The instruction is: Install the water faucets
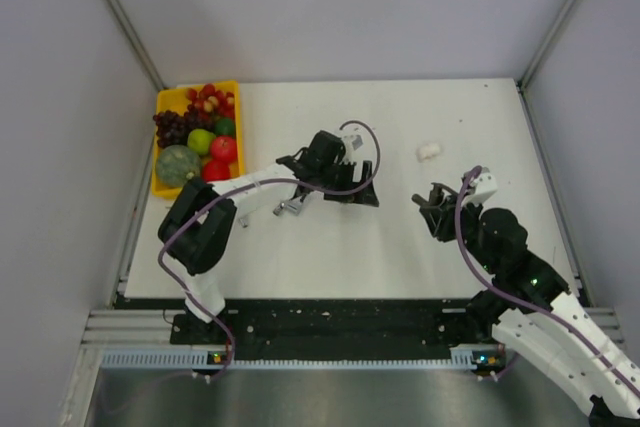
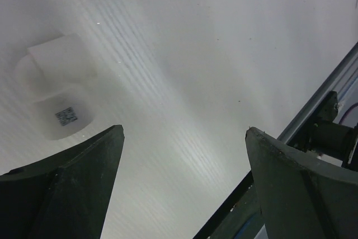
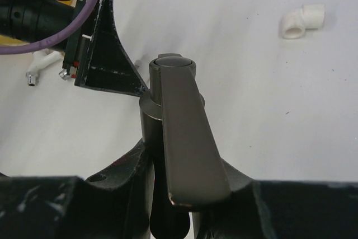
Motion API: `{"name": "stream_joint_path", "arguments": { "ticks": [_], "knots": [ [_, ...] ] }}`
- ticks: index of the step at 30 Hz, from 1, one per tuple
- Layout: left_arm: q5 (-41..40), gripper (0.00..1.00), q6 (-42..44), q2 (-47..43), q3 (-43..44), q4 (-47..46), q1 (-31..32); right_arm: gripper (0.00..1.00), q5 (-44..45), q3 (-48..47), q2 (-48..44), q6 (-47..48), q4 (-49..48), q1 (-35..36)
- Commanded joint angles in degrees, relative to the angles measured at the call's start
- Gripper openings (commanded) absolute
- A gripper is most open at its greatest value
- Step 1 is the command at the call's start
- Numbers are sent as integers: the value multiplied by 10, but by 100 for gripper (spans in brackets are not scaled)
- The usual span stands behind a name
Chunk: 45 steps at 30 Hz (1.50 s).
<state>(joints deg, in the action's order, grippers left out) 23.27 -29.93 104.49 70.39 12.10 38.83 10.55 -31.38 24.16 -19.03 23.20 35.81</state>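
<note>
My right gripper (image 1: 434, 209) (image 3: 184, 158) is shut on the dark grey metal faucet (image 3: 182, 121) (image 1: 438, 199), gripping its body with the lever handle lying towards the camera. A white elbow fitting (image 1: 428, 150) (image 3: 302, 20) lies on the table beyond it, and shows blurred at the left of the left wrist view (image 2: 56, 88). My left gripper (image 1: 352, 194) (image 2: 184, 132) is open and empty just above the table centre; one of its fingers (image 3: 106, 54) shows in the right wrist view. A small silvery tap (image 1: 290, 207) lies under the left arm; a white and silvery piece (image 3: 40, 66) shows there.
A yellow tray (image 1: 168, 99) of toy fruit stands at the far left. Grey walls enclose the table on three sides. A metal rail (image 2: 319, 110) and the black front strip (image 1: 330, 322) mark the table's edges.
</note>
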Motion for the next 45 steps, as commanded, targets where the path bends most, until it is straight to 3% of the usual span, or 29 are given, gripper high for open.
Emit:
{"name": "stream_joint_path", "arguments": {
  "ticks": [1, 10, 20, 28, 34, 38, 45],
  "knots": [
    [23, 96, -13, -36, -3, -42, 29, 0, 12, -12, -4, 10, -34, -3],
    [-151, 97, 110, -94, 43, 100, 6, 0, 9, -18, 0, 14, -32, -3],
    [-176, 97, 294, 51, 264, 329, -8, 0, 2, -21, 1, 9, -32, -3],
    [-147, 93, 322, 116, 327, 340, -16, 0, -6, -28, 10, 8, -32, -3],
    [-130, 81, 331, 147, 343, 331, -16, 0, -15, -28, 16, 4, -33, -3],
    [-152, 78, 342, 184, 374, 358, -17, 0, -17, -27, 15, 4, -33, -3],
    [-131, 74, 309, 211, 384, 359, -17, 0, -18, -22, 13, 0, -35, -3]
  ]
}}
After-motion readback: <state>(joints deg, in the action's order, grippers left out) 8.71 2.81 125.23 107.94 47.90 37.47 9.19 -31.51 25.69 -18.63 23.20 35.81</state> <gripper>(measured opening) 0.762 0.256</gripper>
